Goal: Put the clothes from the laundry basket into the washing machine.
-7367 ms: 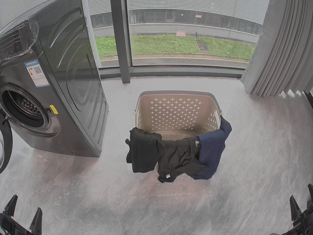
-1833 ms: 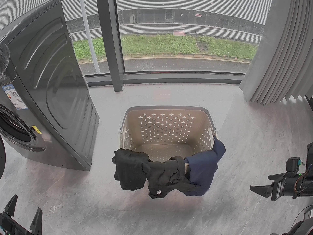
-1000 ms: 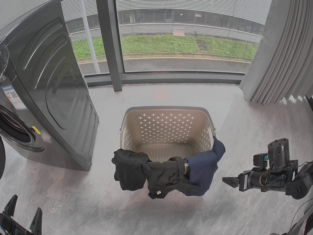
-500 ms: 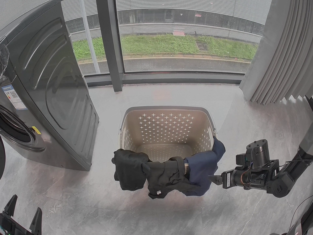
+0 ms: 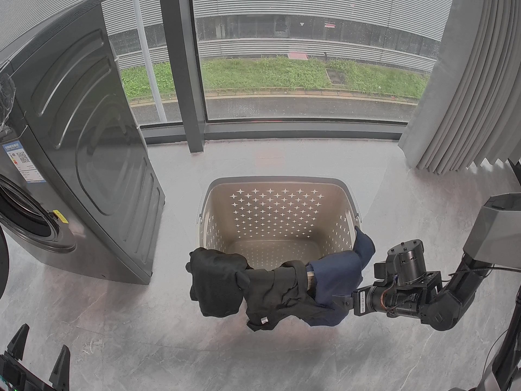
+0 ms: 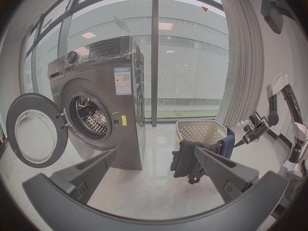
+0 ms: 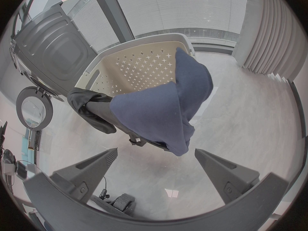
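A home laundry corner is suggested by the washing machine (image 5: 92,137), laundry basket (image 5: 278,213), grey curtain (image 5: 472,71) and tall window (image 5: 309,39).

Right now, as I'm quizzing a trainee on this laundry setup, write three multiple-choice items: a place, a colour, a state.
1. Where do the clothes hang?
A) over the near rim of the laundry basket
B) on the floor
C) on the curtain

2. What colour is the garment nearest the right hand?
A) red
B) navy
C) white

3. How is the washing machine door?
A) shut
B) missing
C) swung open

Answers: 1 A, they drape over that rim. 2 B, the hand's tips sit beside navy cloth. 3 C, it stands clear of the opening.
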